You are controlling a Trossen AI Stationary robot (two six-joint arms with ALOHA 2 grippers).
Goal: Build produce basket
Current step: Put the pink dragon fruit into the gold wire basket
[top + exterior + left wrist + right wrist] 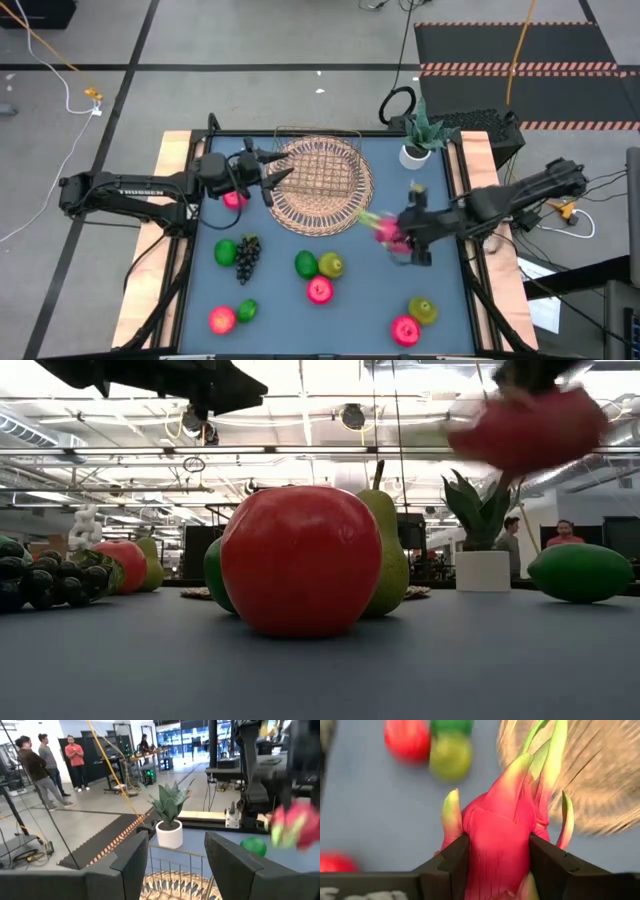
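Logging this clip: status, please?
Right hand shut on dragon fruit, just off basket rim. Left hand open over basket's edge. Basket holds no fruit.

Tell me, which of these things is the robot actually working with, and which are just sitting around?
In the job:
- basket, nothing in it yet
- dragon fruit, gripped by the right gripper
- apples, limes, pears and grape bunch on the table
- left gripper, open at the basket's rim

Just lying about:
- potted plant
- people in the room behind
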